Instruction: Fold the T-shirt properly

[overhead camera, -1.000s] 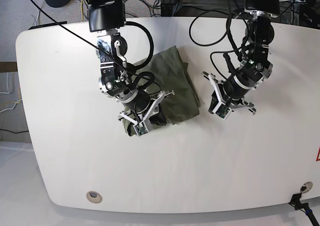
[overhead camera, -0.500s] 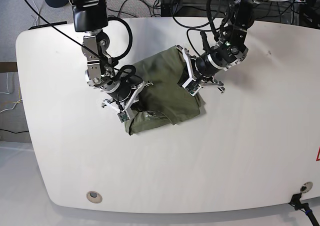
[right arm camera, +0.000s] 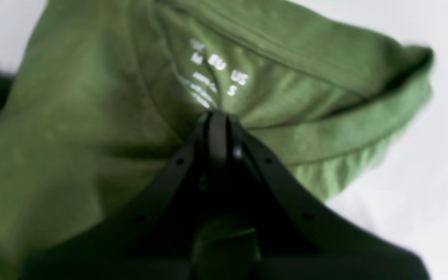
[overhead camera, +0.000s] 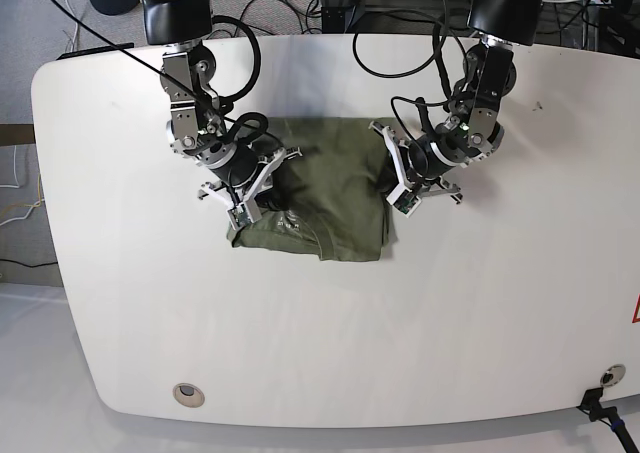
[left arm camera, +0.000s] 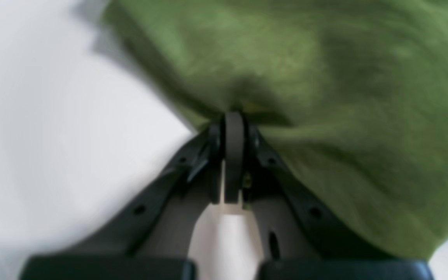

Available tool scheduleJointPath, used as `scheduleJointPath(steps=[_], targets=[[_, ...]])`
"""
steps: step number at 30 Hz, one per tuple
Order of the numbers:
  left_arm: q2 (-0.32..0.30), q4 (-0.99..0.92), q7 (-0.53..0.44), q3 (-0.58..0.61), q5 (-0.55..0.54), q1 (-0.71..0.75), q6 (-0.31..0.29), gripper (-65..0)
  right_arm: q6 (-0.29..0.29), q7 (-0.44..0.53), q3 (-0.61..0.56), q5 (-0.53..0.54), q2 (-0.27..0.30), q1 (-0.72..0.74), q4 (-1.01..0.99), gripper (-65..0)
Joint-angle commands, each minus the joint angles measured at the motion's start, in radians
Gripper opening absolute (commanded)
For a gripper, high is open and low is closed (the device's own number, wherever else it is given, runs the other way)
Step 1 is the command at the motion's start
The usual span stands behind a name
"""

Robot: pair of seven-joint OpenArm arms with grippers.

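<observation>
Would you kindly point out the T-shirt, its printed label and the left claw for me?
T-shirt [overhead camera: 335, 198]: base view, middle of the folded cloth.
Printed label [right arm camera: 218, 77]: right wrist view, white lettering inside the collar.
Left claw [left arm camera: 233, 118]: left wrist view, closed tips pinching cloth.

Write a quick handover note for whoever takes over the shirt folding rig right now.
Left hand: shut on the T-shirt, pinching its edge on the base view's right side.
Right hand: shut on the T-shirt by the collar, right beside the printed size label.
T-shirt: lies bunched in a rough rectangle on the white table, between the two arms.
Done: partly folded into a compact bundle.
Left: flatten it, square the edges, release both hands.
</observation>
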Motion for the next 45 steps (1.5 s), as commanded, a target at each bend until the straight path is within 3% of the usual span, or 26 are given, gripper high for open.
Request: scheduleJointPath(steps=[1,5,13,21,23,28,32,35,41,45], targets=[[-0.004,0.011,0.014,-0.028,0.011,-0.019,0.004,-65.0,0.007,-0.013,0.001,-0.008,0.001,0.015,0.015,-65.0],[-0.004,0.049,0.021,-0.089,0.013,-0.017,0.003,-65.0,0.007,-0.013,0.001,-0.008,0.001,0.022,0.012,-65.0],[-0.004,0.195,0.079,-0.097,0.016,0.009,0.003,-65.0,0.007,-0.013,0.001,-0.010,0.002,0.064,0.018,-65.0],[-0.031,0.404,0.091,-0.197,0.016,0.058,0.006,-65.0,0.005,-0.091,0.001,-0.017,0.004,0.056,0.273,-65.0],[-0.030,0.430,0.080,-0.246,0.014,0.063,0.007,-65.0,-0.027,-0.091,0.023,-0.019,0.008,0.028,0.314,-65.0],[-0.028,0.445,-0.127,-0.375,0.013,0.161,0.007,-65.0,-0.055,-0.080,0.142,-0.019,0.010,-0.084,0.434,-65.0],[0.010,0.448,-0.306,-0.455,0.009,0.282,0.007,-65.0,-0.056,0.035,0.208,-0.019,0.010,-0.232,0.494,-65.0],[0.032,0.464,-0.403,-0.496,0.009,0.402,0.007,-65.0,-0.056,0.065,0.250,-0.019,0.004,-0.355,0.549,-65.0],[0.036,0.546,-0.424,-0.499,0.006,0.656,0.007,-65.0,-0.056,0.196,0.294,-0.017,0.001,-0.608,0.600,-65.0],[0.036,0.582,-0.424,-0.502,-0.060,0.811,0.007,-65.0,-0.056,0.203,0.296,-0.013,0.001,-0.765,0.615,-65.0]])
